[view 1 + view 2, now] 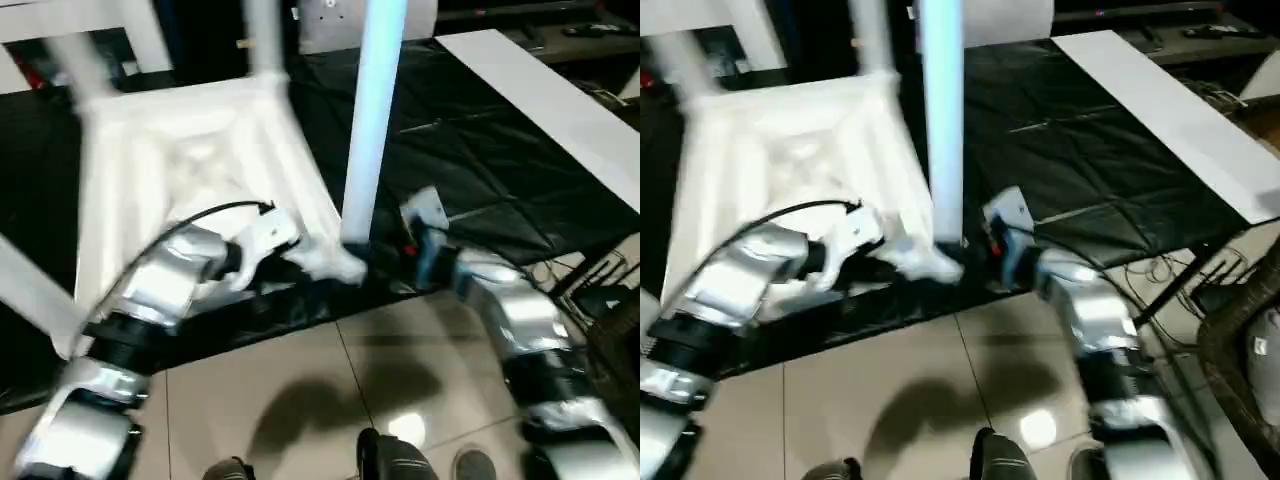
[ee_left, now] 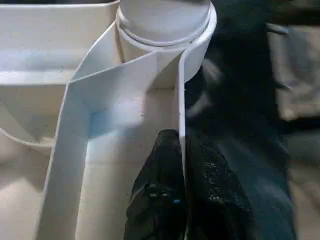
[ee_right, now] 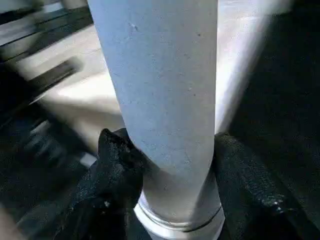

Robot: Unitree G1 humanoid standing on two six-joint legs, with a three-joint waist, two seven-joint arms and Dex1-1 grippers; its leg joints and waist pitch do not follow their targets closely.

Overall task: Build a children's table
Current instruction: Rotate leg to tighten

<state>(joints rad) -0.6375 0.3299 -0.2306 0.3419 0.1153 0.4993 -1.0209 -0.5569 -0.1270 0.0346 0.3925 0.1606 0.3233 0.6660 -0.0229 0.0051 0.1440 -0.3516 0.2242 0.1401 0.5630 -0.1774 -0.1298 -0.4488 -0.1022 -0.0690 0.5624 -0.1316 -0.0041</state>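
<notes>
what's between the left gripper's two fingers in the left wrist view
The thin side wall of the tabletop: the left gripper pinches it below the corner socket.

An indoor room that is serving as a robot test space, more lab or workshop than home: glossy beige floor tiles [image 1: 300,400] are reflecting ceiling light, a thin, creased black sheet is covering the work table, loose cables [image 1: 1175,270] are trailing across the floor, and a long white board [image 1: 560,110] is lying alongside the sheet.

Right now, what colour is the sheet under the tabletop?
Black. The sheet shows best in the left eye view, beside the white tabletop.
</notes>
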